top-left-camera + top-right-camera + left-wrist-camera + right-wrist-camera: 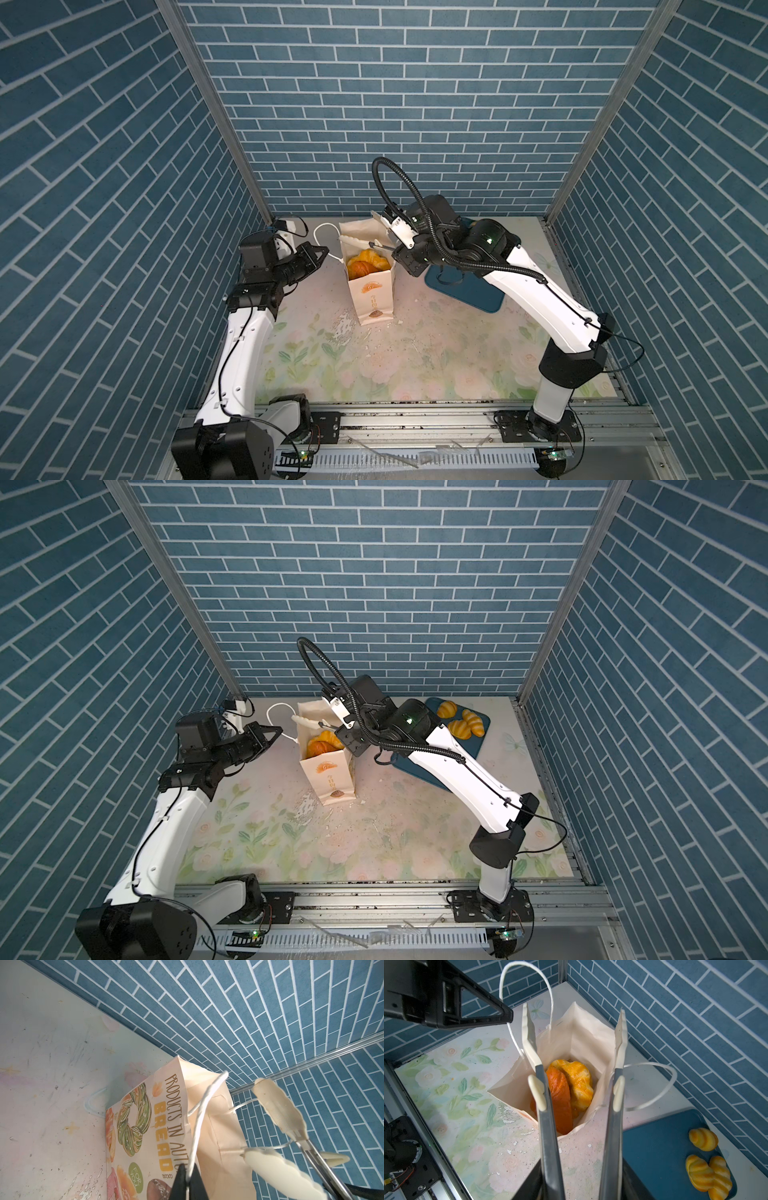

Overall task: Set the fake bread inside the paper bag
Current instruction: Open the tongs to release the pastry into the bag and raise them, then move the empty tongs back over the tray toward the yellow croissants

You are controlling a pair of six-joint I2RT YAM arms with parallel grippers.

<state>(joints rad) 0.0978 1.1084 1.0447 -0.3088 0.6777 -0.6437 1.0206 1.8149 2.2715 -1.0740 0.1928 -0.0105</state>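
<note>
Two pieces of fake bread (571, 1088) are lying inside the paper bag (581, 1028). My left gripper (188, 1178) is pinching its cord handle (215, 1083), holding the mouth wide. My right gripper (399, 251) is clamping the tongs (548, 1147), tips apart and empty at the mouth. I'm planning a straight lift-out, clear of the paper. Three croissants (708, 1174) are waiting on the blue tray (654, 1147).

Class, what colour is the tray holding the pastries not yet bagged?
The tray is dark blue, plain with no pattern; the right wrist view shows it best.
</note>
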